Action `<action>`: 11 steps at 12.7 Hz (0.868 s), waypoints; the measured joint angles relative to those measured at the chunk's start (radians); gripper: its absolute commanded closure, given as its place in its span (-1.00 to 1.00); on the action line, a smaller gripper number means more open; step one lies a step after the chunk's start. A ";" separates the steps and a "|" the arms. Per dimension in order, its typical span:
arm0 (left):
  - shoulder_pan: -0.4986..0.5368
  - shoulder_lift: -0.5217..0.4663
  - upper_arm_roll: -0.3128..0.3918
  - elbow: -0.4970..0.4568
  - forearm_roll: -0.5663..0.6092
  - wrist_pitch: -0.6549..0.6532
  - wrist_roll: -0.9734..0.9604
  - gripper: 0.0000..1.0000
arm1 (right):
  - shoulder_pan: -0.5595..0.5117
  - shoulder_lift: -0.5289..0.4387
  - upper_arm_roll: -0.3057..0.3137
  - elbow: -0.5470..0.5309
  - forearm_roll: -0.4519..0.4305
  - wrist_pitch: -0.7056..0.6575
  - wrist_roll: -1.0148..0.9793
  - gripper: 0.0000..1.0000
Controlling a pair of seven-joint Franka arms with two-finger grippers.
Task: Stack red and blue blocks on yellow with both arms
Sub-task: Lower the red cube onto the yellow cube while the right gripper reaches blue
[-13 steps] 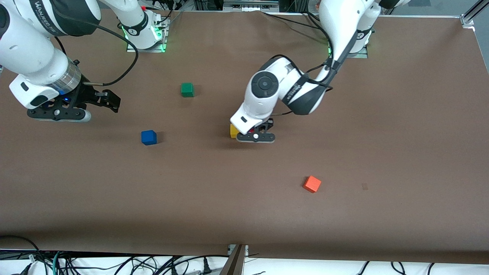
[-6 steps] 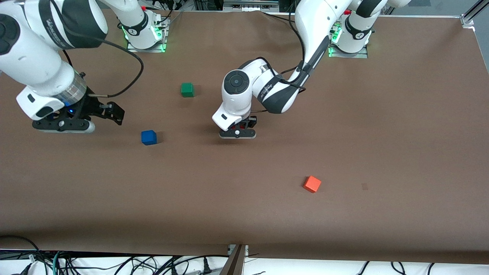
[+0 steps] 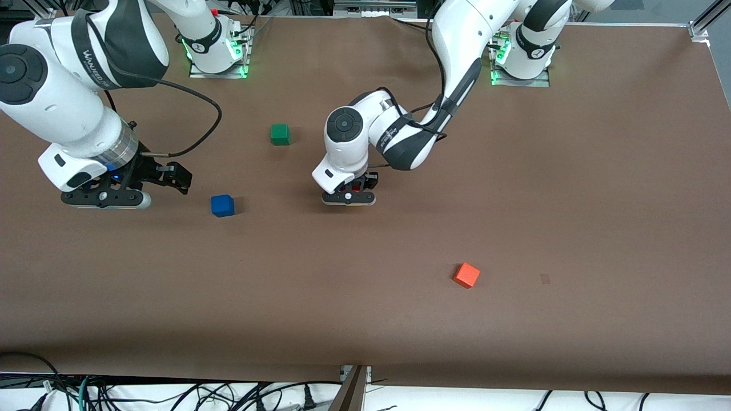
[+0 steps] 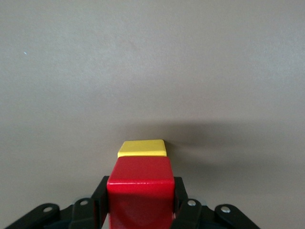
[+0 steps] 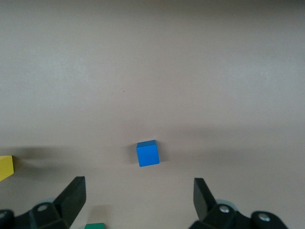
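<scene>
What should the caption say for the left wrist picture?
Left claw shut on the red block, held just above the yellow block.

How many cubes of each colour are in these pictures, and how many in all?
red cube: 1, held in the left tool
yellow cube: 1
blue cube: 1
green cube: 1
orange cube: 1
Total: 5 cubes
</scene>
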 measured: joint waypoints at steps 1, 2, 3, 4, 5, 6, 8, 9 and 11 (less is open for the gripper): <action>-0.001 0.000 0.000 0.000 0.000 0.000 0.000 1.00 | 0.000 0.000 0.000 0.000 0.000 0.000 0.000 -1.00; -0.001 0.000 0.000 0.000 0.000 -0.001 0.000 1.00 | 0.000 0.000 0.000 0.000 0.000 -0.001 -0.001 -1.00; -0.001 0.000 0.001 0.000 0.000 -0.001 0.000 1.00 | 0.000 0.000 0.000 0.000 0.000 -0.002 -0.001 -1.00; -0.001 0.000 0.003 0.000 0.000 -0.001 -0.001 1.00 | 0.001 0.001 0.000 0.000 0.000 -0.003 -0.001 -1.00; -0.001 0.000 0.005 0.001 0.000 -0.001 -0.001 1.00 | 0.002 0.004 0.000 0.000 0.000 -0.005 0.000 -1.00; -0.001 0.001 0.006 0.001 0.000 -0.002 -0.002 1.00 | 0.000 0.010 0.000 0.000 0.000 -0.006 0.000 -1.00; -0.001 0.003 0.008 0.002 0.000 -0.003 -0.009 1.00 | -0.003 0.020 -0.003 0.000 0.000 -0.006 0.000 -1.00; -0.001 0.005 0.009 0.003 0.000 -0.003 -0.011 1.00 | -0.003 0.027 -0.003 0.000 0.000 -0.006 0.000 -1.00; 0.000 0.007 0.009 0.006 0.000 -0.003 -0.014 1.00 | -0.003 0.046 -0.003 0.000 0.000 -0.006 0.000 -1.00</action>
